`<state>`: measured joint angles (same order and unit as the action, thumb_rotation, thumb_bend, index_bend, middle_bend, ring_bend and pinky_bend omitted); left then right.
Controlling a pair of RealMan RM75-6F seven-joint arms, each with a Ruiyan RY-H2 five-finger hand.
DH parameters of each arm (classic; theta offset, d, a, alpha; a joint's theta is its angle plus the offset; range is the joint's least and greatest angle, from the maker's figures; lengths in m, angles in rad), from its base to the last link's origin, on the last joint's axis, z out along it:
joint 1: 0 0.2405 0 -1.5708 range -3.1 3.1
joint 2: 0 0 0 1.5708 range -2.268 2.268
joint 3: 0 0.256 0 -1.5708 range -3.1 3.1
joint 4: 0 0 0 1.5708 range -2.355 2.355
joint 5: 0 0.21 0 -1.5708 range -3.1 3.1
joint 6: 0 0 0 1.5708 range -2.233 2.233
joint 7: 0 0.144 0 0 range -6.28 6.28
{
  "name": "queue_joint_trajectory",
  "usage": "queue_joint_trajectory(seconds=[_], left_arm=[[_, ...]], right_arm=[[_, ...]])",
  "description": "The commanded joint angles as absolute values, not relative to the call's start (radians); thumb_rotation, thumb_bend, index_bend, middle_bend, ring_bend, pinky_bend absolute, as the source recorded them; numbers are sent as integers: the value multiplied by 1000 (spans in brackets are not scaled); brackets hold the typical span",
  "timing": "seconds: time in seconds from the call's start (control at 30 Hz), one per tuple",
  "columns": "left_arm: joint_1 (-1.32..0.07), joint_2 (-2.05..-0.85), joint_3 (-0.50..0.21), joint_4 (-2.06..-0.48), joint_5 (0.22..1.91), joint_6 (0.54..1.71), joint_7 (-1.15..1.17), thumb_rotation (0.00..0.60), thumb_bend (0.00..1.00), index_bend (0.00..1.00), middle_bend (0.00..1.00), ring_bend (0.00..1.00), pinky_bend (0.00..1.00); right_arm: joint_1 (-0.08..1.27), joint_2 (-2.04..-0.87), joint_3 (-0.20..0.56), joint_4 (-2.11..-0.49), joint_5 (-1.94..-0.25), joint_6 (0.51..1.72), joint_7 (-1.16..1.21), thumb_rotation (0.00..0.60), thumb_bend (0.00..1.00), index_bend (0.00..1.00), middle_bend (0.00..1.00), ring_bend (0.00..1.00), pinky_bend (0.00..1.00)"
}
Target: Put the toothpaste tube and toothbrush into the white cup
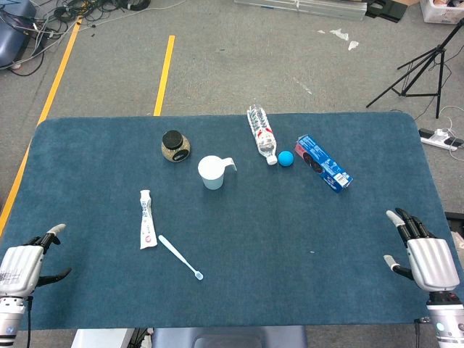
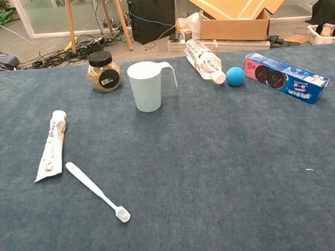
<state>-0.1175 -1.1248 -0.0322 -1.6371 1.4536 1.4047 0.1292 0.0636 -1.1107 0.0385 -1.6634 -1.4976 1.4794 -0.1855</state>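
The toothpaste tube (image 1: 147, 219) is white with small coloured print, flat at its crimped end and capped at the other. It lies flat on the blue table (image 1: 290, 239), in the left half, cap pointing toward the far edge. Just beside its crimped end lies the toothbrush (image 1: 180, 257), a slim white stick set on a slant, its bristle head toward the near edge; the two are close but apart. The white cup (image 1: 212, 172) stands upright further back, near the middle of the table, mouth open upward and its handle toward the right.

The left hand (image 1: 22, 262) hovers near the near left corner, fingers loosely spread and the thumb held out, holding nothing and well apart from the tube. The right hand (image 1: 424, 254) hovers near the near right corner, fingers likewise apart and empty. Neither hand shows in the chest view.

Toward the far edge, a small jar (image 1: 175, 146) with a black lid stands left of the cup. Right of the cup lie a clear plastic bottle (image 1: 262, 133), a blue ball (image 1: 286, 158) just beside its cap, and a blue carton (image 1: 323, 163).
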Motion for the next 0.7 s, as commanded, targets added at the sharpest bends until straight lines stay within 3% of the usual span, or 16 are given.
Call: queue_joint_trajectory(seconds=[0.03, 0.7], left_arm=[[-125, -1131, -32, -1627, 1443, 1388, 128, 600, 5, 178, 407, 427, 640], [-126, -1137, -19, -1640, 1449, 1385, 132, 600, 5, 174, 408, 427, 639]], right_arm=[[67, -1112, 42, -1659, -1481, 1465, -194, 600, 137, 159, 132, 178, 540], [67, -1109, 37, -1676, -1495, 1464, -193, 600, 138, 159, 132, 178, 540]])
